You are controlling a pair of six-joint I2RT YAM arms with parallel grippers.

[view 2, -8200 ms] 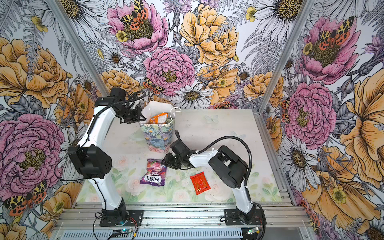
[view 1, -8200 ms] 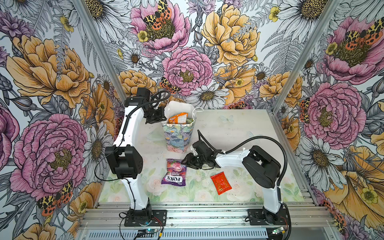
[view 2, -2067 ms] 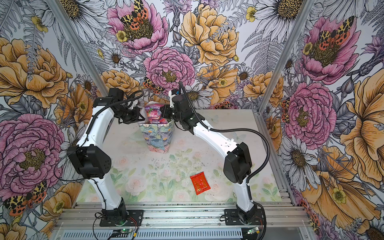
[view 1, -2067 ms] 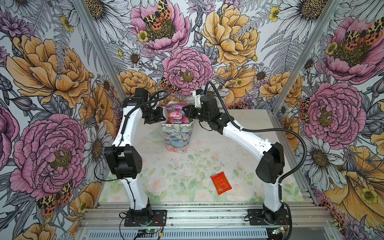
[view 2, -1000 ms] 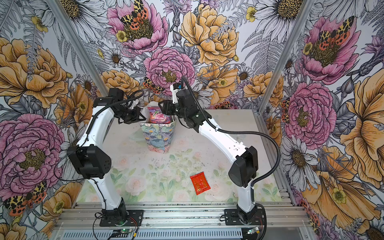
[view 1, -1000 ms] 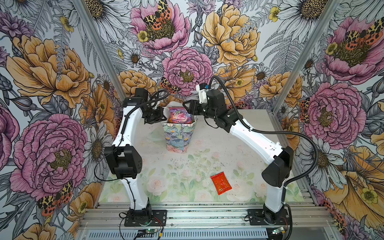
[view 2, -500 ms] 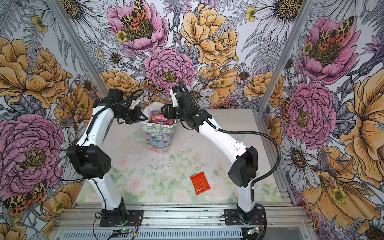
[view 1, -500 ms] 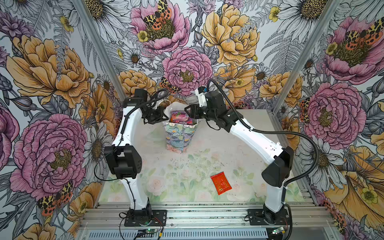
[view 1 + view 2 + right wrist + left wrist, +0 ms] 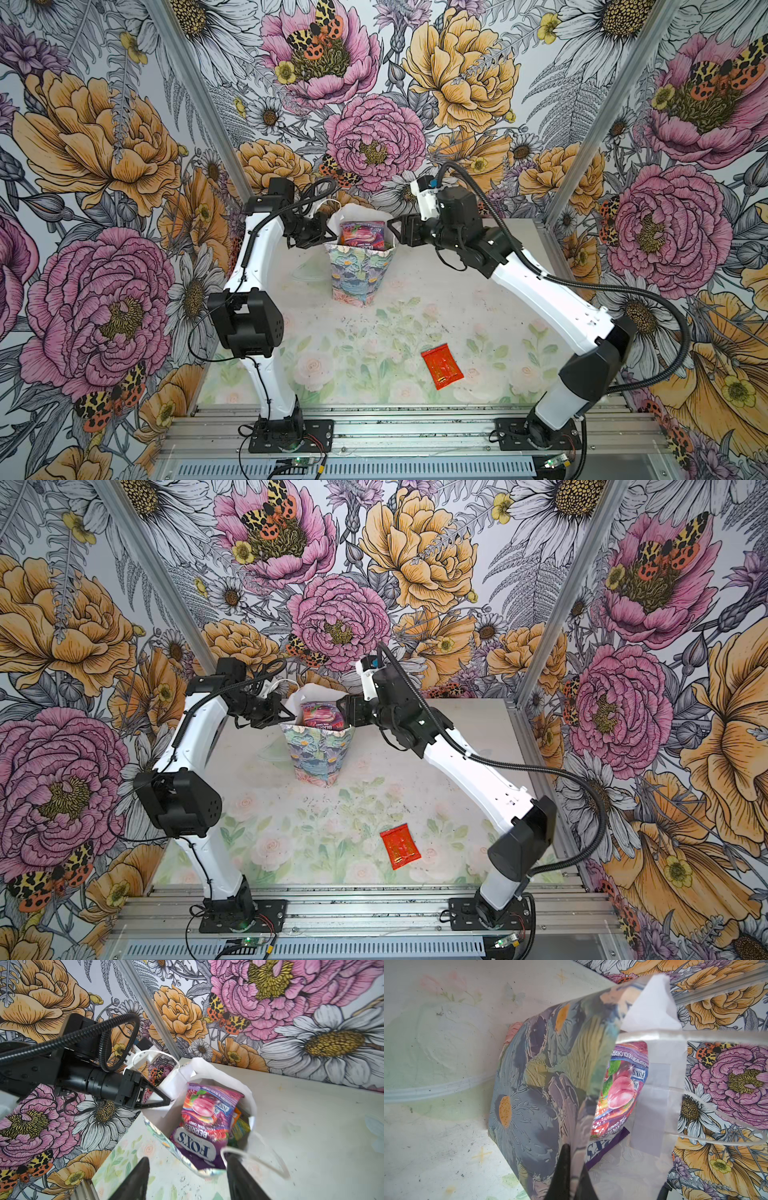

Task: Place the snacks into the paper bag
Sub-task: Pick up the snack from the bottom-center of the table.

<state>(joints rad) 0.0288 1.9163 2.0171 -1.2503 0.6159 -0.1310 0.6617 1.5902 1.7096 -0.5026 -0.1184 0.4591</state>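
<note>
Glossy crinkly packet (image 9: 205, 1126) in paper bag (image 9: 357, 270)

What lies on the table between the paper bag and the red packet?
Nothing: in both top views the table between the paper bag and the red packet is bare.

- Paper bag (image 9: 360, 270) (image 9: 318, 750) stands upright on the table (image 9: 478, 291), toward the back, left of centre, mouth up.
- FOX'S Berries packet (image 9: 361, 237) (image 9: 204, 1126) sits in the bag, its top edge above the front rim.
- More packets (image 9: 239, 1128) are wedged between it and one bag wall.
- Left gripper (image 9: 328, 237) is at the bag's left rim, jaws pinched on the wall.
- Right gripper (image 9: 392, 232) is just right of the bag mouth at rim height, jaws apart, nothing between them.
- Small flat packet (image 9: 441, 365) (image 9: 400, 845) lies alone near the table's front, right of the bag, well apart from it.
</note>
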